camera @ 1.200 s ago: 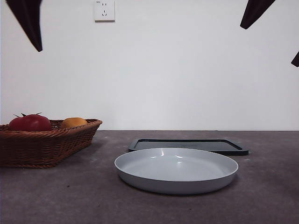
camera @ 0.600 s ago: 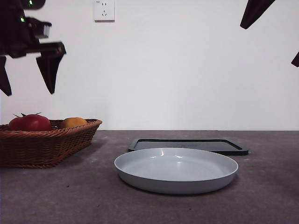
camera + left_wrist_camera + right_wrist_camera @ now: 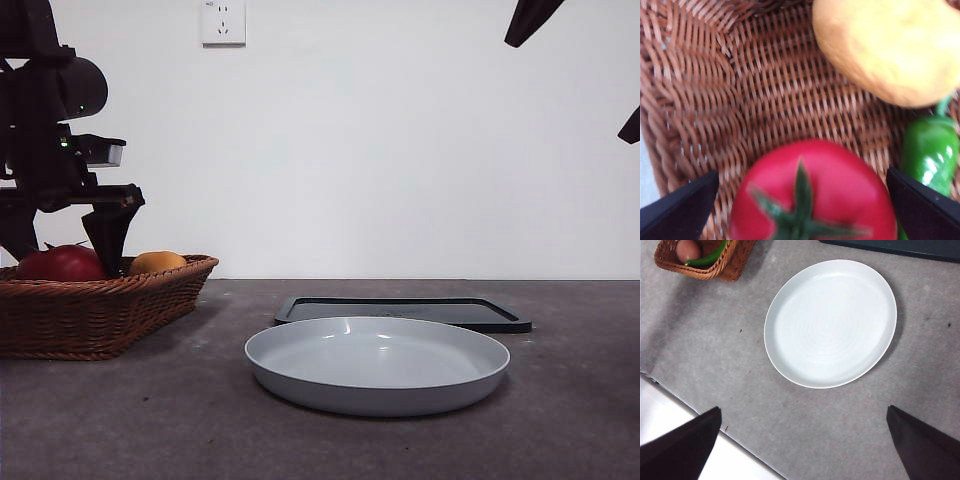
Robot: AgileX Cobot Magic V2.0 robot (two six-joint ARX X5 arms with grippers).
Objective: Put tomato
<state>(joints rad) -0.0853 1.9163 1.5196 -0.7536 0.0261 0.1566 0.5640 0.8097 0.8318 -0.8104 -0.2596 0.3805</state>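
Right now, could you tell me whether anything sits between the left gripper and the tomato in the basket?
Nothing visible does. The left gripper is open, one jaw on each side of the tomato, with only bare wicker basket around it. The orange-yellow fruit and green pepper lie beside it, outside the jaws.

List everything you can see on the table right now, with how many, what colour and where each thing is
Glossy round red tomato: one, red with a green stem, in the basket, between the left gripper's open jaws.
Round orange-yellow fruit: one, orange-yellow, in the basket beside the tomato.
Shiny green pepper: one, green, in the basket next to the tomato.
Woven wicker basket: one, brown, at the table's far left in the front view.
Shallow round plate: one, pale grey-white, mid-table.
Flat rectangular tray: one, black, behind the plate.
Wall socket: one, white, on the wall.
Left gripper: black, lowered into the basket.
Right gripper: black, open, high above the table near the plate.
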